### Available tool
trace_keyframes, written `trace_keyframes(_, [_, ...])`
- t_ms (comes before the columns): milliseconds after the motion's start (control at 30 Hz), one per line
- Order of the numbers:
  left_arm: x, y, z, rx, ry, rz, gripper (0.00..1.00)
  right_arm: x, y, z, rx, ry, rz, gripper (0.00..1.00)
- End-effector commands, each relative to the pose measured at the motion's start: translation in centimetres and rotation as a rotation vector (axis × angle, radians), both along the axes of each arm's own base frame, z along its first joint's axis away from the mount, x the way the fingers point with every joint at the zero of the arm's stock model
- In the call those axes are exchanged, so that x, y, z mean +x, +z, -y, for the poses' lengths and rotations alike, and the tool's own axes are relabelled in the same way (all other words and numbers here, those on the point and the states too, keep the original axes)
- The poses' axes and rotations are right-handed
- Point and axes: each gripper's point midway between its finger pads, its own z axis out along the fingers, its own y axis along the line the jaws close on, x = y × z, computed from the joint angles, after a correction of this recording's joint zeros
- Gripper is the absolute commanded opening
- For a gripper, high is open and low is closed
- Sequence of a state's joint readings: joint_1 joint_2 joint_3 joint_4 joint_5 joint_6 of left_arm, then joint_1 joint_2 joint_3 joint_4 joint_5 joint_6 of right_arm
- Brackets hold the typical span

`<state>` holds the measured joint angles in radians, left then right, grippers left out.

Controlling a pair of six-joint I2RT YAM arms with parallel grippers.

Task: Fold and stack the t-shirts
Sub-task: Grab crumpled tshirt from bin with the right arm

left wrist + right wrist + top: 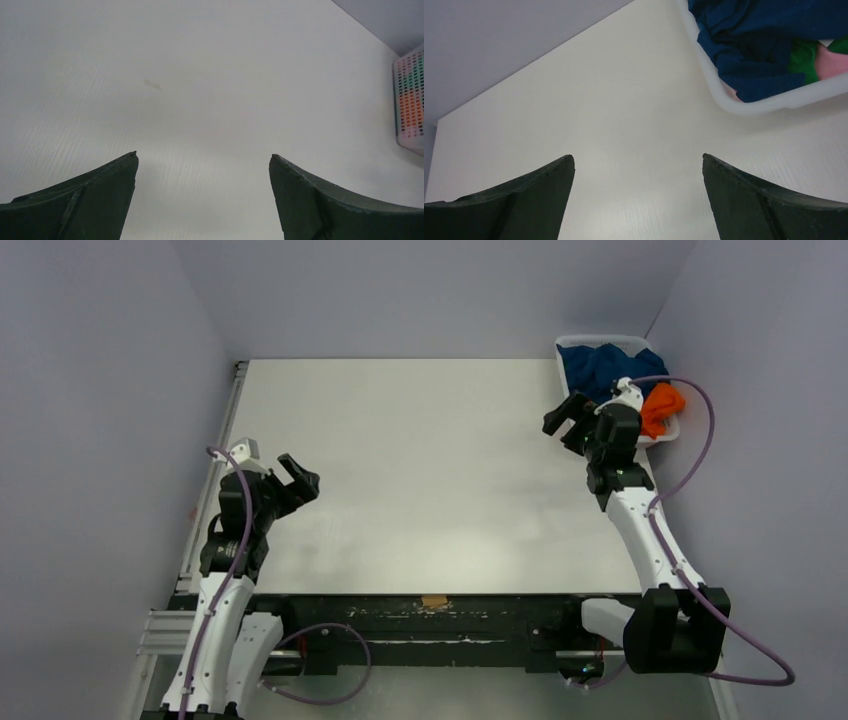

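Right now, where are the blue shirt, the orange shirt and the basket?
blue shirt [598,365]: top view, middle of the bunched cloth.
orange shirt [665,400]: top view, middle of the crumpled part that shows.
basket [600,338]: top view, far white rim.

Blue t-shirt, orange t-shirt in basket — right pincer beside.

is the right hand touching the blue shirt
Apart. The right wrist view shows bare table between the open right hand and the blue shirt in its basket.
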<state>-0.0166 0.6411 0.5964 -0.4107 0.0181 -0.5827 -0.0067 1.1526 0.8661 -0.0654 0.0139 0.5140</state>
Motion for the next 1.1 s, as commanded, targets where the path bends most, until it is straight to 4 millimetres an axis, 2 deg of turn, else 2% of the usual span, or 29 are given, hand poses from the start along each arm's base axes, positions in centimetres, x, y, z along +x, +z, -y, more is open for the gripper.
trace_keyframes(0, [-0.1,0.7,-0.1,0.018,0.001,0.038,1.0,2.2,5.5,0.7,-0.014,-0.038,0.11,0.98])
trace_keyframes(100, [-0.2,0.6,-0.1,0.017,0.002,0.036,1.0,4.0,6.6,2.0,-0.084,-0.078,0.095,0.99])
trace_keyframes(267, [-0.1,0.4,-0.1,0.016,0.001,0.03,1.0,7.9,5.5,6.7,-0.229,-0.273,-0.032,0.99])
trace_keyframes(367, [0.1,0.3,-0.1,0.017,0.001,0.029,1.0,10.9,5.0,8.8,-0.275,-0.312,-0.088,0.99])
trace_keyframes(467, [0.4,0.2,-0.7,0.033,0.027,0.016,1.0,13.7,3.3,10.2,-0.278,-0.321,-0.164,0.98])
trace_keyframes(500, [0.4,0.2,-0.7,0.037,0.029,0.011,1.0,14.7,3.6,10.9,-0.282,-0.329,-0.169,0.98])
trace_keyframes(633, [0.8,0.3,-0.7,0.043,0.026,0.006,1.0,17.6,0.8,13.4,-0.311,-0.35,-0.247,0.96])
trace_keyframes(700, [0.9,0.3,-0.8,0.044,0.027,0.005,1.0,19.0,-0.9,14.6,-0.336,-0.363,-0.277,0.91])
trace_keyframes(800, [1.1,0.4,-0.7,0.044,0.022,0.003,1.0,20.5,-2.3,16.1,-0.368,-0.384,-0.297,0.88])
trace_keyframes(900, [1.3,0.2,-0.7,0.046,0.019,-0.005,1.0,20.9,-3.5,17.0,-0.394,-0.404,-0.324,0.86])
trace_keyframes(967, [1.5,0.0,-0.6,0.046,0.018,-0.011,1.0,20.8,-4.2,17.4,-0.411,-0.421,-0.336,0.78])
trace_keyframes(1000, [1.5,-0.1,-0.6,0.046,0.018,-0.016,1.0,20.6,-4.2,17.6,-0.417,-0.431,-0.336,0.69])
trace_keyframes(1067, [1.7,-0.2,-0.6,0.046,0.018,-0.021,1.0,20.4,-3.6,17.9,-0.425,-0.451,-0.319,0.44])
